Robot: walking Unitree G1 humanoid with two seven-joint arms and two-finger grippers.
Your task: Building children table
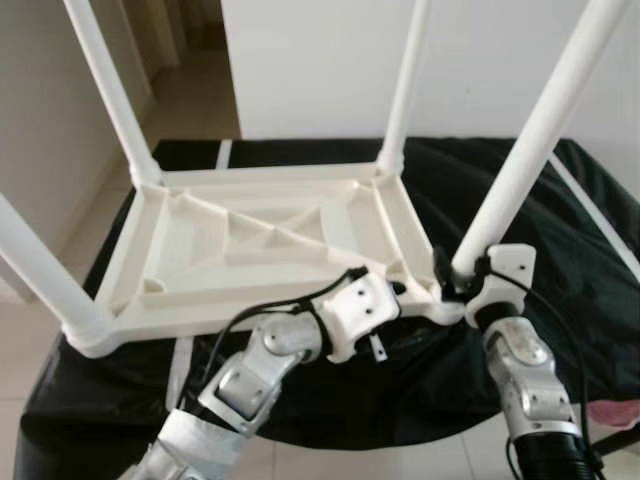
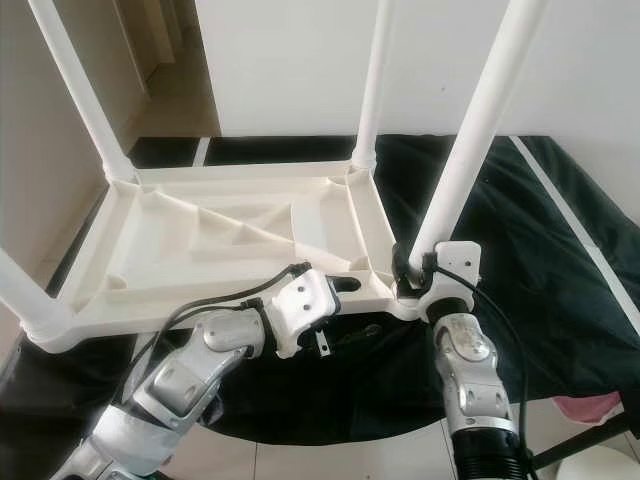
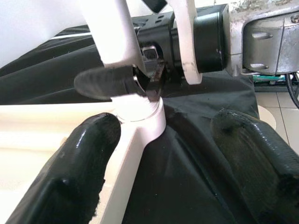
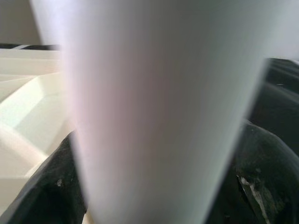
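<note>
A white plastic children's table (image 1: pixel 270 235) lies upside down on a black cloth, its four legs pointing up. My right gripper (image 1: pixel 462 275) is open around the near right leg (image 1: pixel 540 130) just above its corner socket. In the right wrist view that leg (image 4: pixel 159 112) stands between the black fingers (image 4: pixel 261 172). My left gripper (image 1: pixel 400 298) is open at the table's near edge, just left of that corner. In the left wrist view its fingers (image 3: pixel 70 172) straddle the frame's rim (image 3: pixel 135 135) without closing on it, facing the right gripper (image 3: pixel 140 79).
The black cloth (image 1: pixel 560 260) covers the low surface under the table. A white wall rises behind, with a passage (image 1: pixel 190 90) at the back left. Pale floor tiles (image 1: pixel 40 330) lie around. Something pink (image 1: pixel 615 410) lies at the near right.
</note>
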